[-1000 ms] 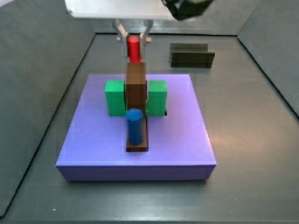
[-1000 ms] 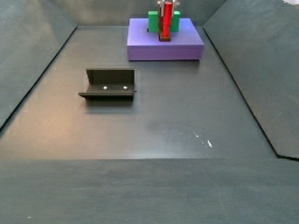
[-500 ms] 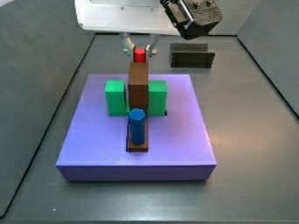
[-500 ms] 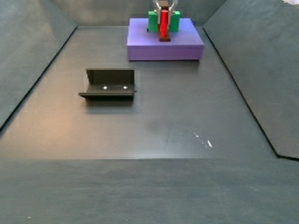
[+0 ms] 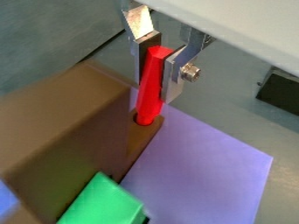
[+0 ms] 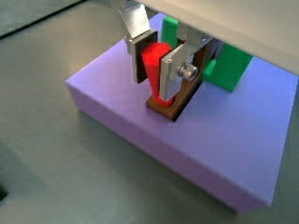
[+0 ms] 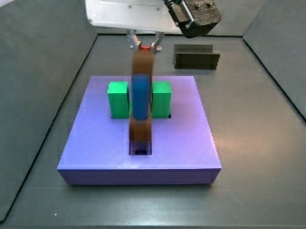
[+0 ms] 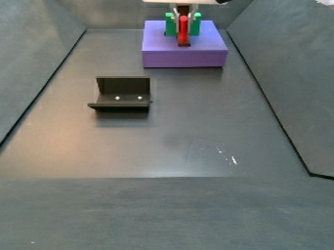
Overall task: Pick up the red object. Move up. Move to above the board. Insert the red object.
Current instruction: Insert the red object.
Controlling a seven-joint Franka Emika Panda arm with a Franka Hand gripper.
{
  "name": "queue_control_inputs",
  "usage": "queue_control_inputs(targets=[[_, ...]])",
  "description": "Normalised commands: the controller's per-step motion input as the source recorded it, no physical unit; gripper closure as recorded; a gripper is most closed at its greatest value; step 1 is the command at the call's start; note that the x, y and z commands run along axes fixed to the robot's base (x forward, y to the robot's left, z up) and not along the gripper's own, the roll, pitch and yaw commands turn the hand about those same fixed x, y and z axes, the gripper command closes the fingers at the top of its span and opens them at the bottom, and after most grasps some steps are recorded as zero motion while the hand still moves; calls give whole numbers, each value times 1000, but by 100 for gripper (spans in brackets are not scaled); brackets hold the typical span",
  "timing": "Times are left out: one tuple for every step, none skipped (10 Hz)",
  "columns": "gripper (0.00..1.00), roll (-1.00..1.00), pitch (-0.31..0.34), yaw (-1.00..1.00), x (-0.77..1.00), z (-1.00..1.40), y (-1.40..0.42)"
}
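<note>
fingers (image 5: pixel 176 72) of the gripper (image 5: pixel 156 63) clamp the red object (image 5: pixel 151 83) — upright, lower tip meeting the brown bar (image 5: pixel 70 122) on the board (image 6: pixel 198 149).

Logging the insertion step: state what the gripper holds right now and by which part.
The gripper, over the brown bar's end, holds the red object upright, clamped by its upper part between both fingers; its lower end sits in the bar.

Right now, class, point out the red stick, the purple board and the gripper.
red stick (image 5: pixel 151 83), a wrist view, on the middle of its shaft.
purple board (image 6: pixel 128 101), a wrist view, on its bare top face.
gripper (image 5: pixel 155 63), a wrist view, midway between its fingertips, which clamp the stick.
</note>
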Motion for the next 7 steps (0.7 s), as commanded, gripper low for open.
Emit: queue_control_inputs(targets=[[100,157,99,0,-51,-11,-14],[100,164,67,0,-100,0,-54],[100,89,24,0,-91,0,-29],[100,66,3,0,-86,0,-31],[100,61,0,0,-103,9,-37],[100,64,0,0,-91,6,-60],[100,93,0,0,-134,0,-94]])
